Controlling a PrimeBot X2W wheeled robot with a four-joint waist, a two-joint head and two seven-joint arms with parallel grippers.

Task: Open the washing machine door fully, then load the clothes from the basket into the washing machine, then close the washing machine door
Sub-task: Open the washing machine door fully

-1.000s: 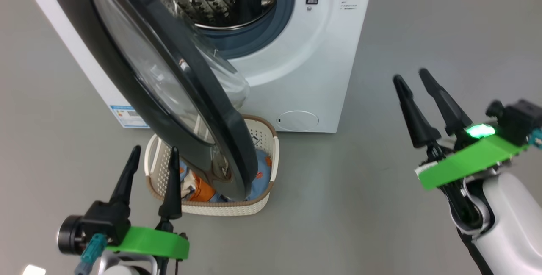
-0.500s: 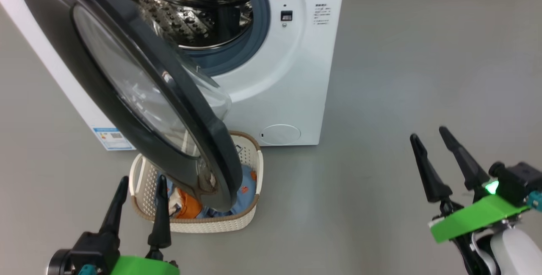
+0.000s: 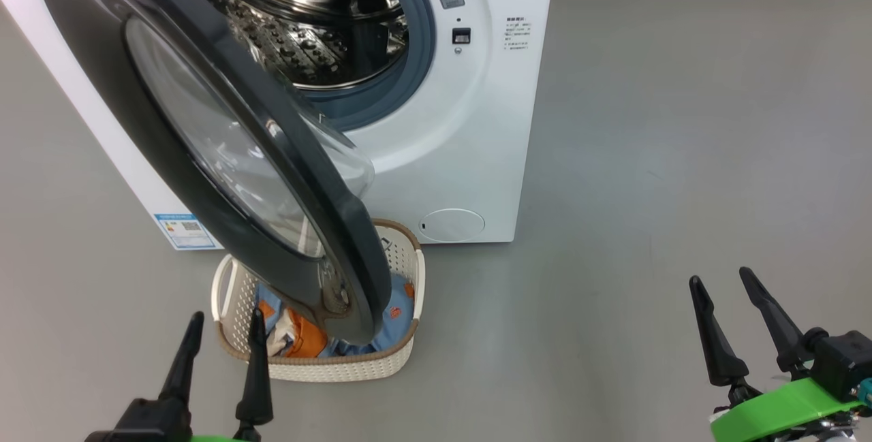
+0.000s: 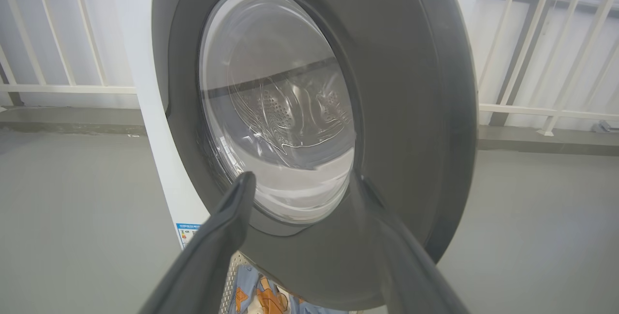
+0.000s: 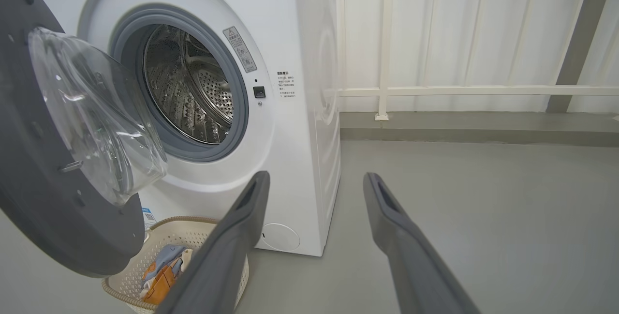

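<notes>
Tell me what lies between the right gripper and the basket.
In the head view, the stretch from the right gripper to the basket is bare grey floor, with nothing on it.

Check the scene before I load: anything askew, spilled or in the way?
Nothing spilled or damaged. One oddity: the washing machine door stands only part open, and in the head view its lower edge hangs across the basket, hiding part of the clothes inside. Reaching them may be awkward.

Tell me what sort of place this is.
Likely a laundry corner on a balcony or utility area: a white washing machine on grey floor, a basket of clothes before it, and white railing behind.
</notes>
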